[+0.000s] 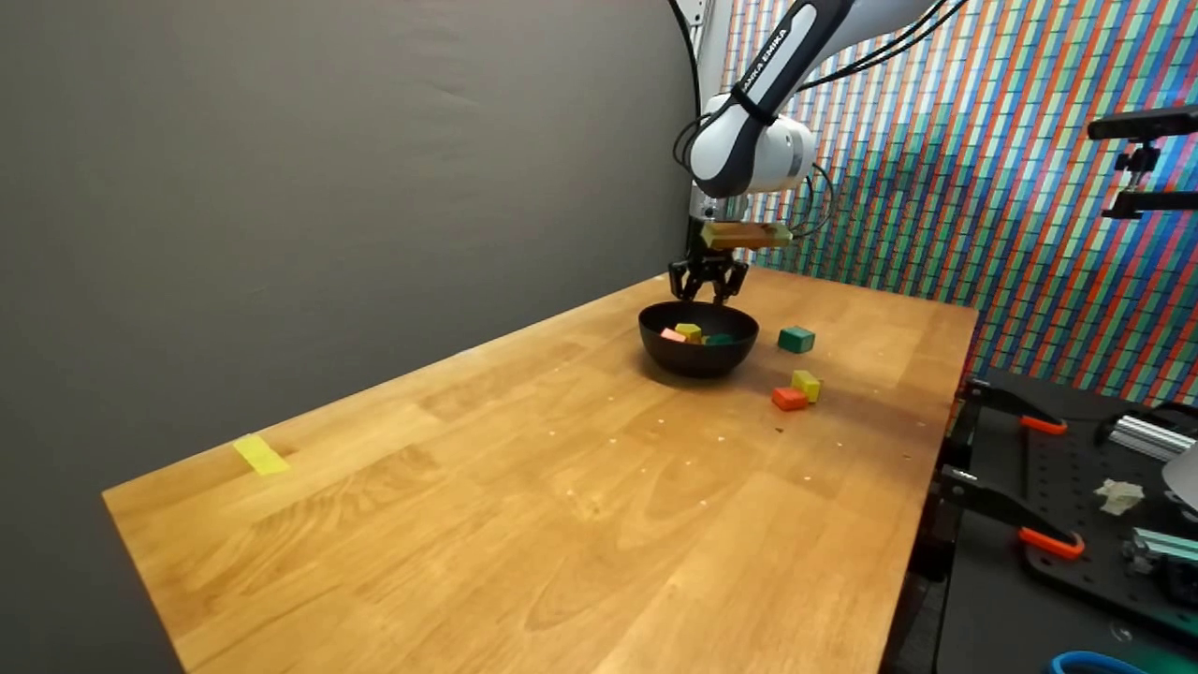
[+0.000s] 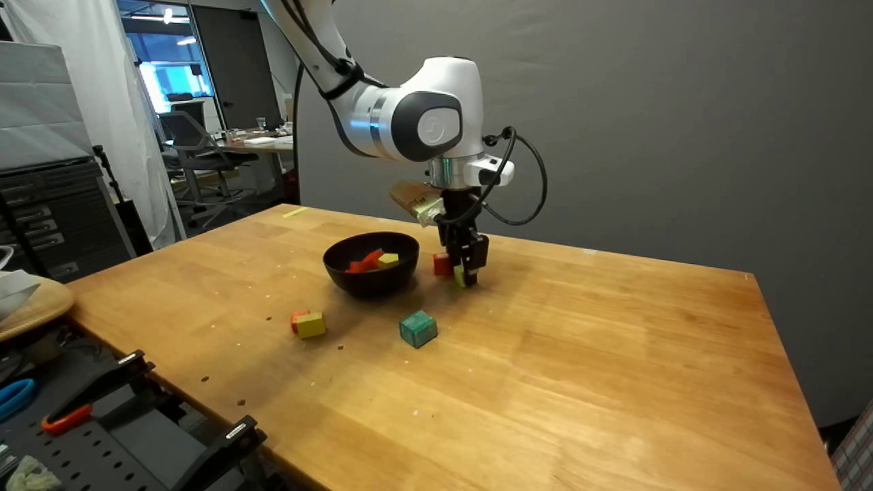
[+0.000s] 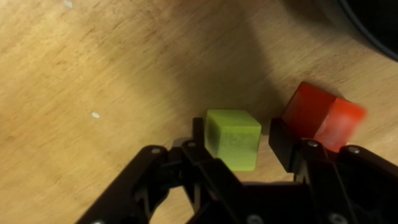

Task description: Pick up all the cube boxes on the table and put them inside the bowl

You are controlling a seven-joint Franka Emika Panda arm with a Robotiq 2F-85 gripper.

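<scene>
The lime-yellow cube (image 3: 238,143) sits on the table (image 2: 614,354), between the two fingers of the gripper (image 3: 238,133). The fingers stand part-way apart and do not squeeze it: a thin gap shows on its right side in the wrist view. On its left side the finger is so close that I cannot tell if it touches.

The cube looks like a small hard block, so I guess it is light, stiff and not easy to break. Its smooth sides might slip a bit. The best hold is low down, on the two flat sides that face the fingers.

The red cube (image 3: 321,118) is just outside the right finger and could get bumped. In an exterior view the black bowl (image 2: 372,285) is to the left, with a few cubes (image 2: 389,260) in it. To miss its rim, going straight up first, then left, seems best. The table's far edge is near, with the gray wall (image 2: 648,136) past it. There is more room to the right. The green cube (image 2: 418,329) sits on the near side.
</scene>
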